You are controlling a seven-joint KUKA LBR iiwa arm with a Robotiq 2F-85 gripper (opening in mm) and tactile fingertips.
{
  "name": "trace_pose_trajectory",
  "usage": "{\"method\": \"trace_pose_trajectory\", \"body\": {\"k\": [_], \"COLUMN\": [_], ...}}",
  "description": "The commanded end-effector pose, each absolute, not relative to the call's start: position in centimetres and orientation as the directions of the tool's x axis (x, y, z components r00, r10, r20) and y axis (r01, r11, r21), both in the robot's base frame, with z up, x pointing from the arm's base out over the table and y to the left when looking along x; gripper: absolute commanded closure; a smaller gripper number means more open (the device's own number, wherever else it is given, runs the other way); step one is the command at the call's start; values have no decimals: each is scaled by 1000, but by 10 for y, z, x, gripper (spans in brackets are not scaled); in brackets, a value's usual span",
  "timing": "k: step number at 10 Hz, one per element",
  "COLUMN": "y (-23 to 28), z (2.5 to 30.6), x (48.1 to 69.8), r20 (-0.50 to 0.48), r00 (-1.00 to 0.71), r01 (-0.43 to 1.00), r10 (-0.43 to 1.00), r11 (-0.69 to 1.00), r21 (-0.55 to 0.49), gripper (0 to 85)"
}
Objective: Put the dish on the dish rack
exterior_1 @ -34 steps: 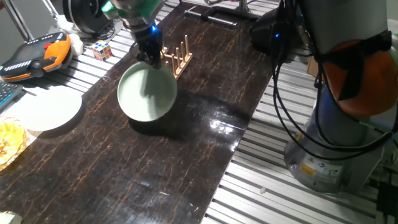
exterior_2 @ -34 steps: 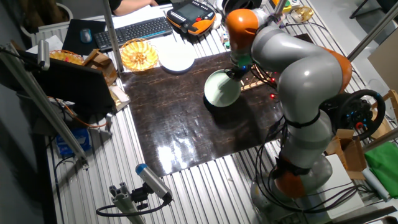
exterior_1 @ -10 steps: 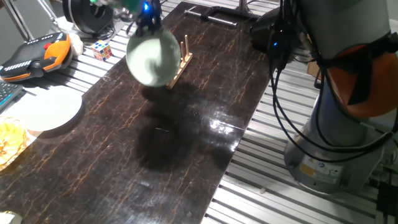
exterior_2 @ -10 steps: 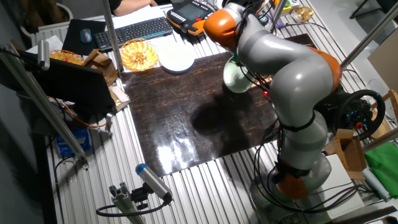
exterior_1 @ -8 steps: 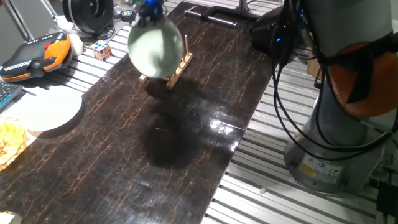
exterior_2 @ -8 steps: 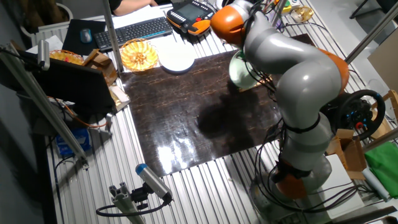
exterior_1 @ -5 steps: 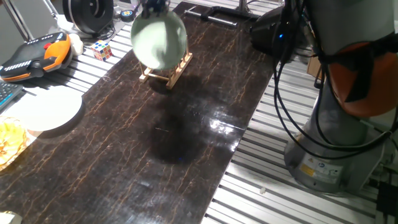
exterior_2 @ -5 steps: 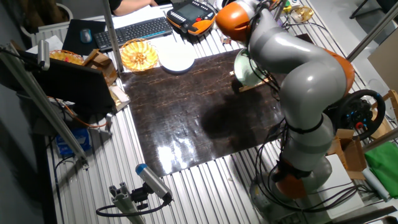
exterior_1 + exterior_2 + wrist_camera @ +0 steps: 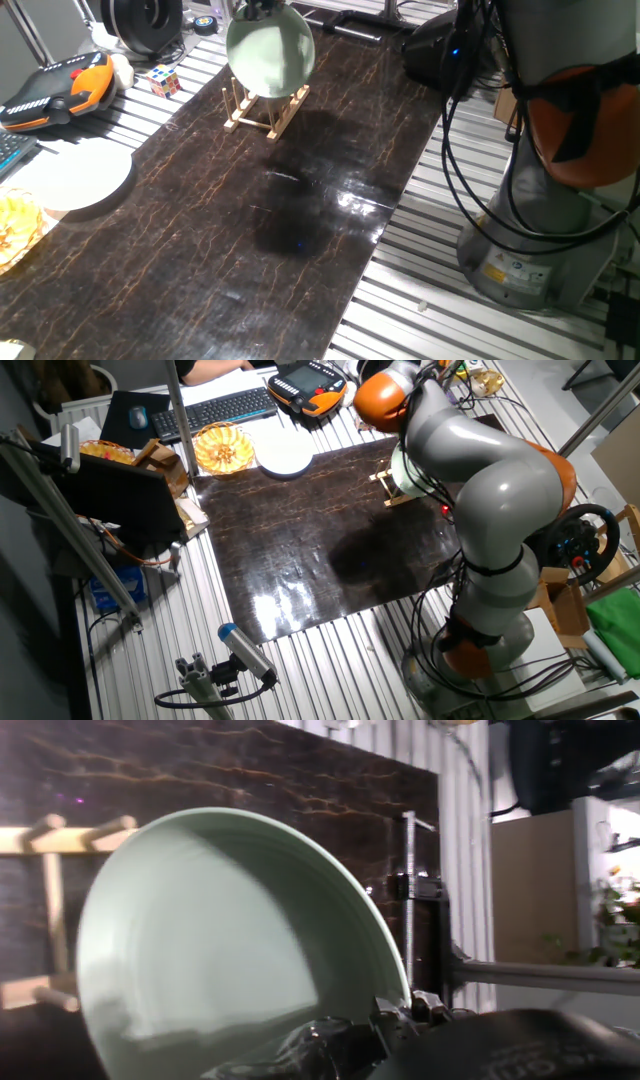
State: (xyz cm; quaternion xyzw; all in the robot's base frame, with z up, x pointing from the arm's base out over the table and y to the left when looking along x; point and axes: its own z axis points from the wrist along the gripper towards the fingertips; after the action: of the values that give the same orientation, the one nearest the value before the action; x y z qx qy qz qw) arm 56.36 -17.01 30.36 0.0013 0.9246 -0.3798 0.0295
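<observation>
Dark marbled tabletop (image 9: pixel 300 200) lay under the arm, with ribbed metal decking on both sides. At the left edge of one fixed view sat an orange-and-black handheld controller (image 9: pixel 55 88), a flat white plate (image 9: pixel 72 175) and a Rubik's cube (image 9: pixel 165 78). Further right, the mint-green dish (image 9: pixel 270 52) hung nearly upright in the air over the wooden dish rack (image 9: pixel 266 108), its lower edge still above the pegs. The gripper (image 9: pixel 385 1018) was clamped on the dish's rim in the hand view, with the rack's dowels (image 9: pixel 55 910) showing behind the dish at the left.
</observation>
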Motion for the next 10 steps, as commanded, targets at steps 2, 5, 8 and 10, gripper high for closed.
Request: {"method": "trace_pose_trajectory", "body": {"k": [2,5,8,10], "y": [-167,-167,-167,-167], "z": [304,303,303,303], "x": [564,564,564,564], "r20": [-42,-7,20,7], "r00": [-999,-1000,-995,-991], "r01": [20,24,64,97], "r10": [-12,25,99,131], "r11": [721,767,774,771], "r21": [-692,-641,-630,-630], "gripper": [830,830,830,830]}}
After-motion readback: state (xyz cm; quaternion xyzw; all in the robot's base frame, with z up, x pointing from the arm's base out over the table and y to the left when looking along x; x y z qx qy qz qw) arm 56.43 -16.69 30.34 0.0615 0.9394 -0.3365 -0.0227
